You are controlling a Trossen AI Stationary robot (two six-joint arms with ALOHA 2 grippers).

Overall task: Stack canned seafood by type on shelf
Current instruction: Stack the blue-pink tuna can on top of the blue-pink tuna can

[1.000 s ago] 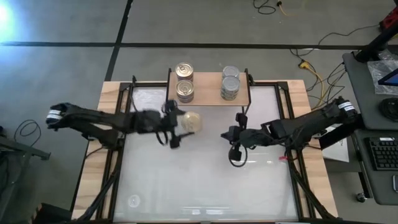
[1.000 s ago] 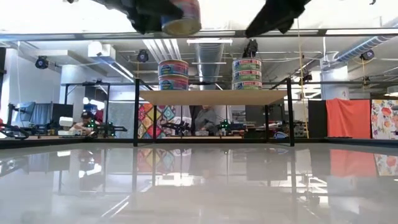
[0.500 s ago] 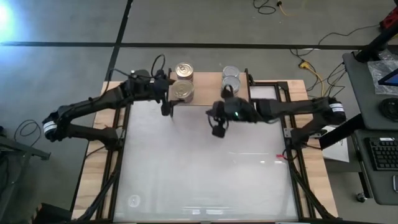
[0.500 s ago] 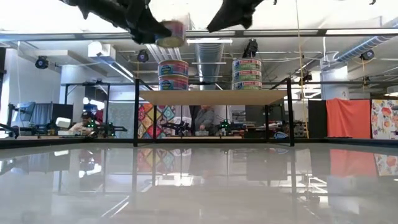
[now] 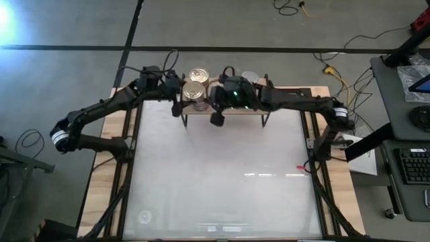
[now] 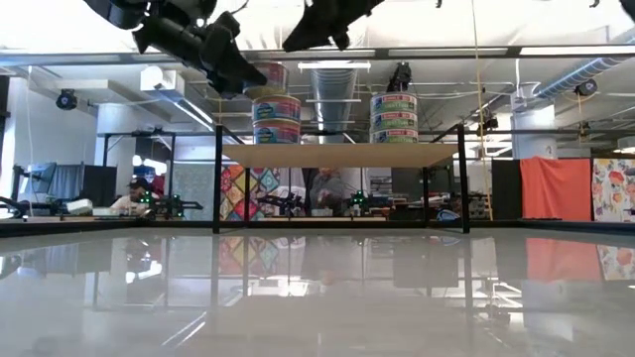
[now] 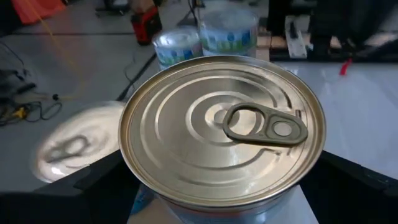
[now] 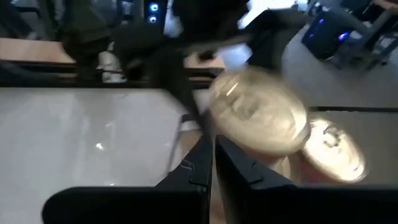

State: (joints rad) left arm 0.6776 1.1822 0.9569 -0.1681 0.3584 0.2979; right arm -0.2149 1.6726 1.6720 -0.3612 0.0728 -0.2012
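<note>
On the shelf (image 6: 337,154) at the table's far edge, gold-lidded tins (image 6: 276,117) are stacked at the left and silver-lidded tins (image 6: 394,117) at the right. My left gripper (image 5: 180,93) is shut on another gold pull-ring tin (image 5: 193,91), which it has over the nearer gold stack. That tin (image 6: 266,79) shows just above the stack in the low view. My right gripper (image 8: 211,163) is shut on nothing. It hangs above the shelf's middle (image 5: 215,111) and points toward the held tin. My left gripper pinches the tin's side wall (image 7: 149,200) between its two fingers (image 7: 93,182), one on each side. The fingers come nearly level from the table's left. The tin sits upright, lid up (image 7: 221,134), clear of the table. I cannot tell whether its base touches the stack below.
The right arm (image 5: 295,104) lies across the shelf's right half and covers most of the silver tins; one silver lid (image 5: 250,76) shows behind it. The shelf's black legs (image 6: 217,178) stand at the table's far edge. The white tabletop (image 5: 222,181) stretches toward the near edge.
My left gripper has swung with the gold tin from above the table's left middle toward the far edge, to above the shelf's gold stack, keeping the tin upright. My right gripper, still shut, has risen and gone toward the far edge and the left, over the shelf.
</note>
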